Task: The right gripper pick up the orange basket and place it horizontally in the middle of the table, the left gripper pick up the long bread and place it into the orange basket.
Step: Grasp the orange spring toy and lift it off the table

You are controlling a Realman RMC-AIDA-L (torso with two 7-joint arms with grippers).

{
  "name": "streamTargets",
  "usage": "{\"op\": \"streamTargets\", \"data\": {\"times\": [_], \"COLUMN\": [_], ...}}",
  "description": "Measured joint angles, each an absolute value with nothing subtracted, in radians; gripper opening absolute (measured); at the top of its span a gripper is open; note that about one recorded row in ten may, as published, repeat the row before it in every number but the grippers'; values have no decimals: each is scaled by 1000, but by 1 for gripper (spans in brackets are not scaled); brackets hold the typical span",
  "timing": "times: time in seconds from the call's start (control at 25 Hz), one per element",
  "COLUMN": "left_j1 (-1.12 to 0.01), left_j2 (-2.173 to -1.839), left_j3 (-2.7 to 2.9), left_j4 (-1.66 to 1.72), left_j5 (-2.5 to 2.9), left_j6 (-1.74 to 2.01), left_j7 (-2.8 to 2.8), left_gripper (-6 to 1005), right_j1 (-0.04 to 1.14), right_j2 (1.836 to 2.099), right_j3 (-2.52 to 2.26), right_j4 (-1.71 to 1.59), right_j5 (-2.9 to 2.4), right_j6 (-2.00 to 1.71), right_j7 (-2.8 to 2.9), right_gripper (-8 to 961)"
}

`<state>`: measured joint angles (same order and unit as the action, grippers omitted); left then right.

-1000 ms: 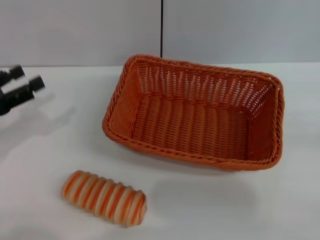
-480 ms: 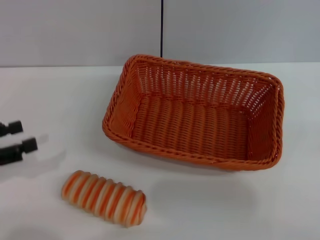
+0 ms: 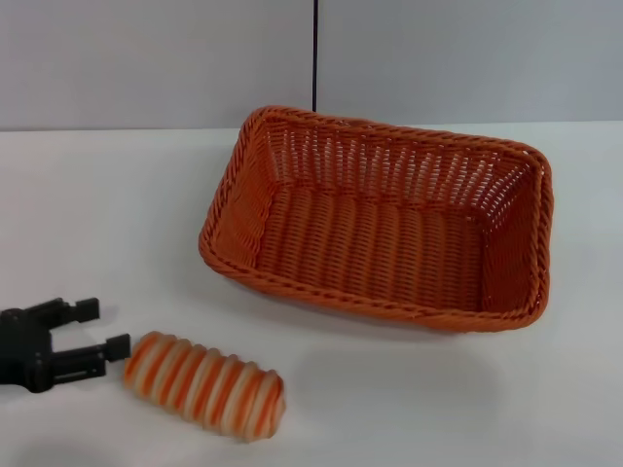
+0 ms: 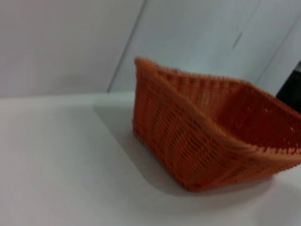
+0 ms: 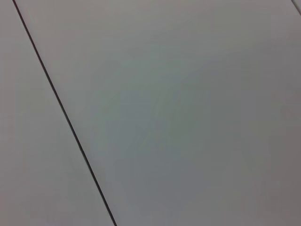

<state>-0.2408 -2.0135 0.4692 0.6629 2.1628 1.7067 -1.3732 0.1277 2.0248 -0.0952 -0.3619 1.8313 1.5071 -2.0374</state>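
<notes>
Even, bright light; soft shadows beneath the orange basket (image 3: 380, 219); left wrist view blurred.

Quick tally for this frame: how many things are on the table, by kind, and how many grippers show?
Orange basket: 1
Long bread: 1
Left gripper, open beside the bread's end: 1
Total: 3, with 2 things resting on the table. The right gripper is out of view.
</notes>
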Motion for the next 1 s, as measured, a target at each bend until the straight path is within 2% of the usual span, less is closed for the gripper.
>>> {"op": "streamTargets", "data": {"times": [0.52,1.0], "left_j1": [-250,-250], "left_j2": [-2043,-2042], "left_j3": [480,521], "left_j4": [661,632], "left_j5": [2185,2186], "left_j6": [1693,1661], "left_j7": [-1354,-1345], "left_gripper": [835,834], "right_j1": [125,126], "right_j2": [2022,2025], "right_j3": [-99,-102], "right_j4": [-362,-362], "right_j5": [1825,1825], "right_j6": [1506,1506], "right_j7": [-2039,-2042], "right_gripper": [501,501]}}
